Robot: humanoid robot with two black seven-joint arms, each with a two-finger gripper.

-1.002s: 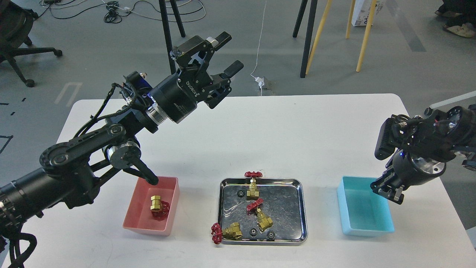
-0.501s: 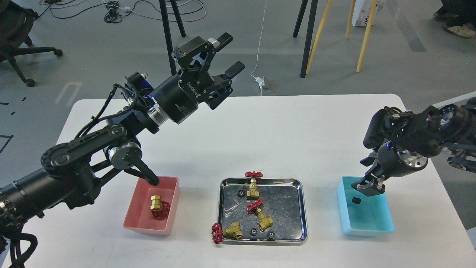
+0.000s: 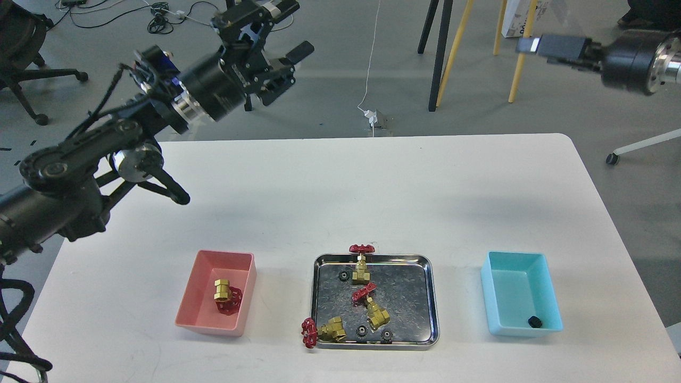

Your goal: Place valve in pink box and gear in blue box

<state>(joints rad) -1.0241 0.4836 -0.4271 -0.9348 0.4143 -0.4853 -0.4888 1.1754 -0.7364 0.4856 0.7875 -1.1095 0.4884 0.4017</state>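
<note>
One valve (image 3: 226,297) lies in the pink box (image 3: 202,306) at the front left. One gear (image 3: 534,321) lies in the front right corner of the blue box (image 3: 513,287). Three more valves (image 3: 374,307) and three gears (image 3: 344,275) are in the steel tray (image 3: 432,298); one of these valves (image 3: 323,330) hangs over the tray's front left corner. My left gripper (image 3: 290,29) is open and empty, high above the table's far left edge. My right gripper (image 3: 550,47) is high at the far right, seen from the side, so its fingers cannot be told apart.
The white table (image 3: 372,197) carries the three containers in a row near its front edge. Behind the table are stand legs (image 3: 441,53), floor cables and an office chair (image 3: 21,48).
The right arm let the gear fall into the blue box, then rose and withdrew to the upper right. The left arm swung up and left, away from the pink box.
</note>
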